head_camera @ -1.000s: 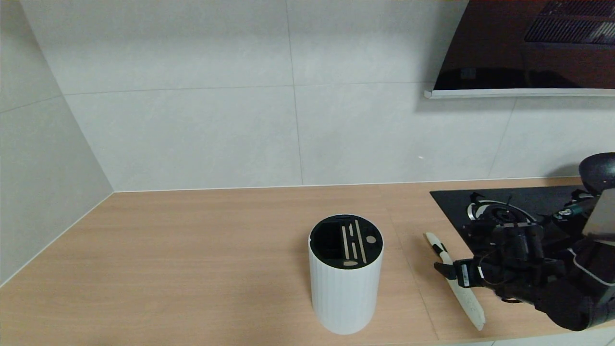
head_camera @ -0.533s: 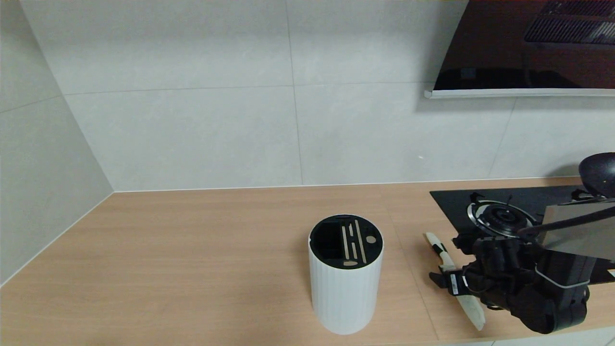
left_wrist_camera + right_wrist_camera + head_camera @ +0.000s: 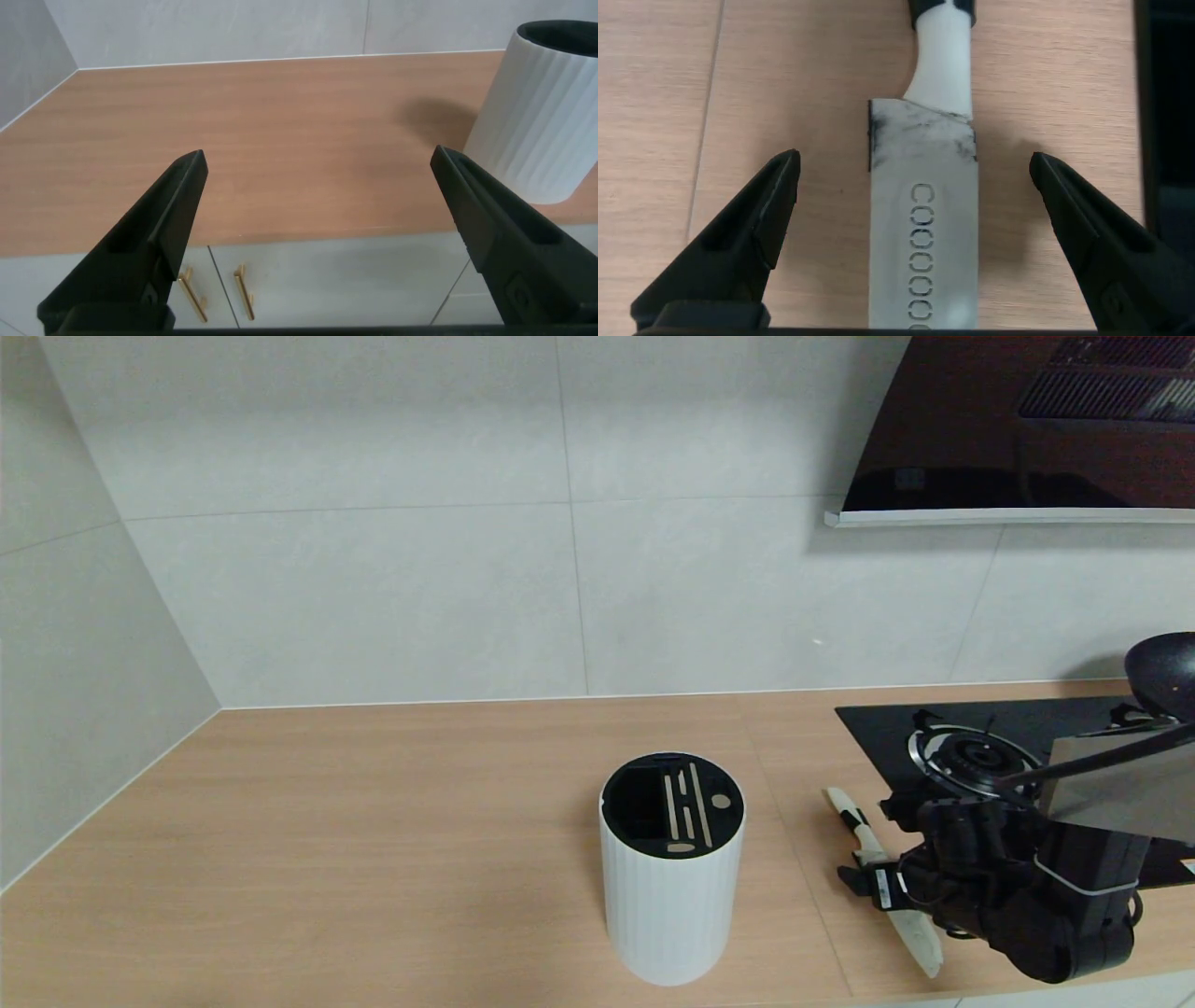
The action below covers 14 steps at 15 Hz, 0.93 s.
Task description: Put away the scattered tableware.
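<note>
A white knife (image 3: 851, 817) lies flat on the wooden counter, to the right of a white ribbed holder (image 3: 672, 896) with a black slotted top. My right gripper (image 3: 873, 840) hangs open just above the knife, one finger on each side. In the right wrist view the knife (image 3: 923, 215) runs between the spread fingers (image 3: 752, 243) of the right gripper (image 3: 915, 166), where the blade meets the handle. My left gripper (image 3: 318, 163) stands open over the counter's front edge, holding nothing, with the holder (image 3: 547, 103) off to one side.
A black gas hob (image 3: 980, 756) lies just behind the knife, with a dark pan (image 3: 1162, 667) at the far right. A range hood (image 3: 1027, 429) hangs above it. Tiled walls close the back and left. Cabinet doors with gold handles (image 3: 243, 289) sit below the counter edge.
My right arm has swung round and its gripper has sunk a little lower over the knife. The knife and the holder have stayed in place.
</note>
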Tool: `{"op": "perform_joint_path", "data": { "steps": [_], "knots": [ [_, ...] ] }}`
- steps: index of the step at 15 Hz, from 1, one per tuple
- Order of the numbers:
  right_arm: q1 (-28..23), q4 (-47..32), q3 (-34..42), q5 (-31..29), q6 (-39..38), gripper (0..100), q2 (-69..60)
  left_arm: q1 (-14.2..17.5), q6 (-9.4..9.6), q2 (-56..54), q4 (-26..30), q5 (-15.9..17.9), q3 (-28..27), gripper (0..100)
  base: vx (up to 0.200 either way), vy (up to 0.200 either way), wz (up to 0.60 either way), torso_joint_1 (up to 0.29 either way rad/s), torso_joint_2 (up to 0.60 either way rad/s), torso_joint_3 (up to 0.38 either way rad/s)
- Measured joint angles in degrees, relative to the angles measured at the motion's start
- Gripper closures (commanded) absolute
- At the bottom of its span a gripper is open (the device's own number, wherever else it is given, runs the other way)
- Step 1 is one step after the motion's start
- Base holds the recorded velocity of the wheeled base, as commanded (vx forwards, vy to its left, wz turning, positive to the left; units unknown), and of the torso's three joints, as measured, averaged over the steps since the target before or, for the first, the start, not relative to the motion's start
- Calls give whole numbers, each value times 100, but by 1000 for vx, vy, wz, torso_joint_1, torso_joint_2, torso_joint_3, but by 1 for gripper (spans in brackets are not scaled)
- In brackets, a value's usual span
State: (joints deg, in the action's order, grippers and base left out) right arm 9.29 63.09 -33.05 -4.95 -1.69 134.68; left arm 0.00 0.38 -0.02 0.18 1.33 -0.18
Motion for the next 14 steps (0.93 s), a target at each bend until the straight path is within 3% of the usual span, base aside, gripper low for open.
{"op": "perform_joint_path", "data": {
  "steps": [2, 3, 14],
  "knots": [
    [0, 2, -60, -88, 0, 0, 60, 0, 2, 0, 0, 0, 0, 0, 0, 0, 0, 0, 0, 0],
    [0, 6, -90, -112, 0, 100, 88, 0, 0, 0, 0, 0, 0, 0, 0, 0, 0, 0, 0, 0],
    [35, 180, -88, -148, -5, 100, 121, 0, 2, 0, 0, 0, 0, 0, 0, 0, 0, 0, 0, 0]
  ]
}}
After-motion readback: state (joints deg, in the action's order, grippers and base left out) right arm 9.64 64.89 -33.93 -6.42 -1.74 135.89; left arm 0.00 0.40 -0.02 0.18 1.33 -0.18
